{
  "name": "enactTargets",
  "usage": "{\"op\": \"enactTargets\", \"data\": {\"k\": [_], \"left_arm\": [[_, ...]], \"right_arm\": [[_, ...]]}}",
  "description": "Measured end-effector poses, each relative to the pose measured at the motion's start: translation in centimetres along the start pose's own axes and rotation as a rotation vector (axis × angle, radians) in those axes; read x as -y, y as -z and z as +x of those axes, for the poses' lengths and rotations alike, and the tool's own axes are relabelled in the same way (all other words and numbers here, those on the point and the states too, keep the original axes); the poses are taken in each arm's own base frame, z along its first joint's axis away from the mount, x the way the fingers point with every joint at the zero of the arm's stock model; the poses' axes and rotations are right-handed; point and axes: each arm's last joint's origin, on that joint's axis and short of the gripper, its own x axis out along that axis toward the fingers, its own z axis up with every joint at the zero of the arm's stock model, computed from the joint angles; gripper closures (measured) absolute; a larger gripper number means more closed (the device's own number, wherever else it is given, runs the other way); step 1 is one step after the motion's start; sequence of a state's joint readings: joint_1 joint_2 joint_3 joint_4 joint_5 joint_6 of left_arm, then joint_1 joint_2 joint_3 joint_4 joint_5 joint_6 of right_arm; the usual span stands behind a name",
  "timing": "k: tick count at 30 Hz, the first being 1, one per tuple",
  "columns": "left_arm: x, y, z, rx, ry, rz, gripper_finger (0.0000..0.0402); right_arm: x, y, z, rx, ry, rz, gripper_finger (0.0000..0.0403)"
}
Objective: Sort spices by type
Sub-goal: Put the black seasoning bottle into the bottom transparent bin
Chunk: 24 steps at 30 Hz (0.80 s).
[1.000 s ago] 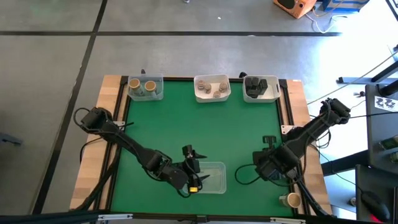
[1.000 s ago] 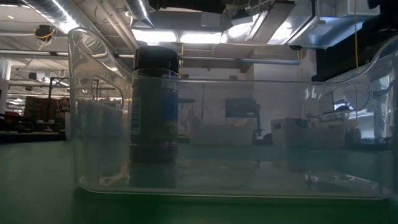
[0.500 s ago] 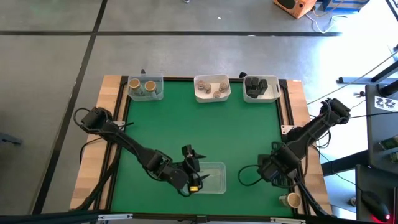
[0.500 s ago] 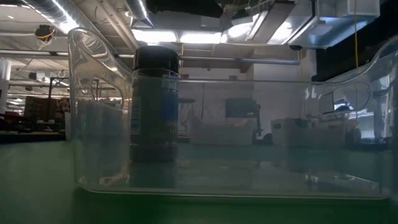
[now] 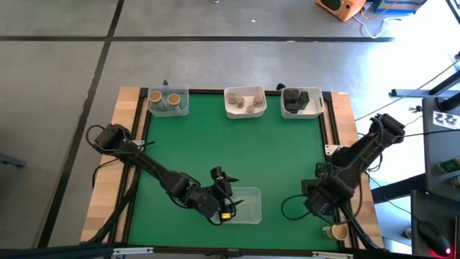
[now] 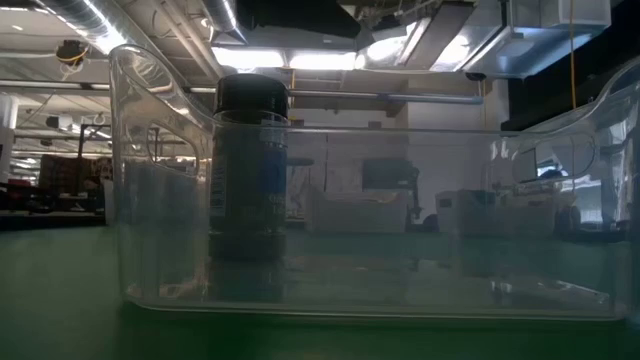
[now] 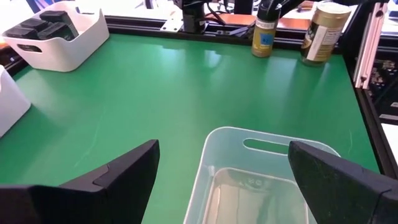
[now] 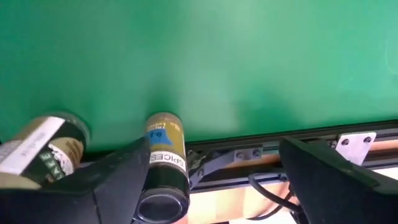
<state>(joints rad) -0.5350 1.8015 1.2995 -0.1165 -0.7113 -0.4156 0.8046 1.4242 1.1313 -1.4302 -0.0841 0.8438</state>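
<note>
At the near edge of the green table, going left to right: the left gripper hovers over the clear bin, fingers spread, holding nothing, with one black-capped jar standing inside. To do this step well it should come straight down around that cap, clear of the bin wall. Far right, the right gripper is spread and empty, with one tan-capped jar and one black-capped jar beside the frame.
</note>
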Motion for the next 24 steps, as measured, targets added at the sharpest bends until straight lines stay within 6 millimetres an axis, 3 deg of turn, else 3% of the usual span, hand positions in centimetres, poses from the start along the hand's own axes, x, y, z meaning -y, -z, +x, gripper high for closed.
{"op": "enactTargets", "data": {"k": [7, 15, 24], "left_arm": [[0.0, 0.0, 0.0, 0.001, 0.000, -0.005, 0.0063], [0.0, 0.0, 0.0, 0.000, 0.000, -0.019, 0.0063], [0.0, 0.0, 0.0, 0.000, 0.000, -0.020, 0.0063]], "right_arm": [[-1.7, 2.3, 0.3, 0.012, 0.024, -0.072, 0.0047], [-3.7, 5.5, 0.7, 0.045, 0.030, -0.024, 0.0047], [-4.1, 6.5, 1.9, 0.031, 0.036, 0.014, 0.0047]]}}
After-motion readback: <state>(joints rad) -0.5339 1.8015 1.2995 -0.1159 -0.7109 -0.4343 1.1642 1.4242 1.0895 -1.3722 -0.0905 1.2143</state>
